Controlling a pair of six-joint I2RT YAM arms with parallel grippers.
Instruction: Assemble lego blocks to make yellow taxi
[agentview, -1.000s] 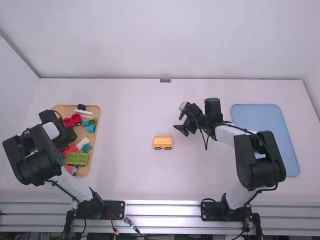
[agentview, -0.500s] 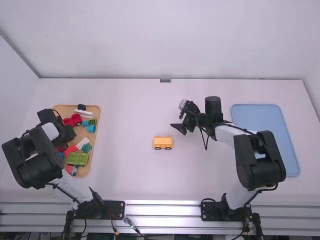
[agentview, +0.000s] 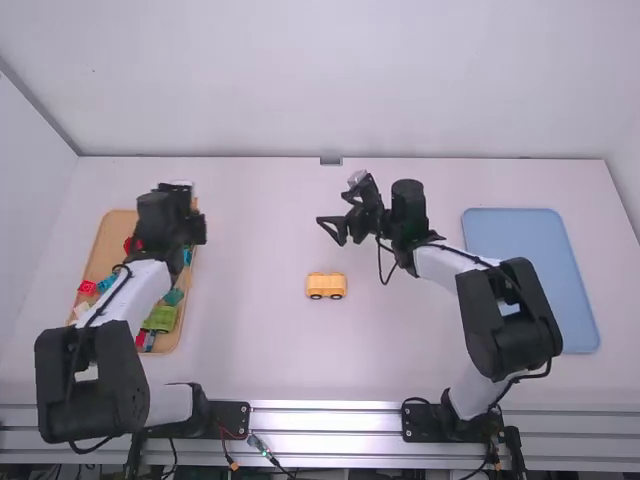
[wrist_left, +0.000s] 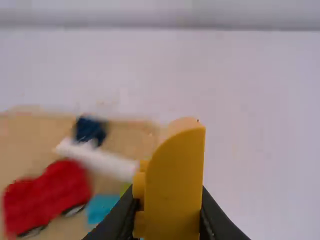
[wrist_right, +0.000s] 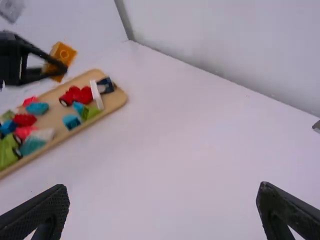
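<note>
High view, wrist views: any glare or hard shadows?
High view: bright glare on the metal rail, no hard shadow beside the wheeled block; right wrist view: even light across the table; left wrist view: no glare on the held block.

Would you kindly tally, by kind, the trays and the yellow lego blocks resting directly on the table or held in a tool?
Yellow plastic blocks: 2 (a wheeled block on the table, a curved-sided block in the left tool)
Rectangular trays: 2 (a tan tray, a light-blue tray)
Total: 4

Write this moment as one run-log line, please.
left gripper: yellow block held near tray | right gripper: open, empty | wheeled base: on table, block unattached
</note>
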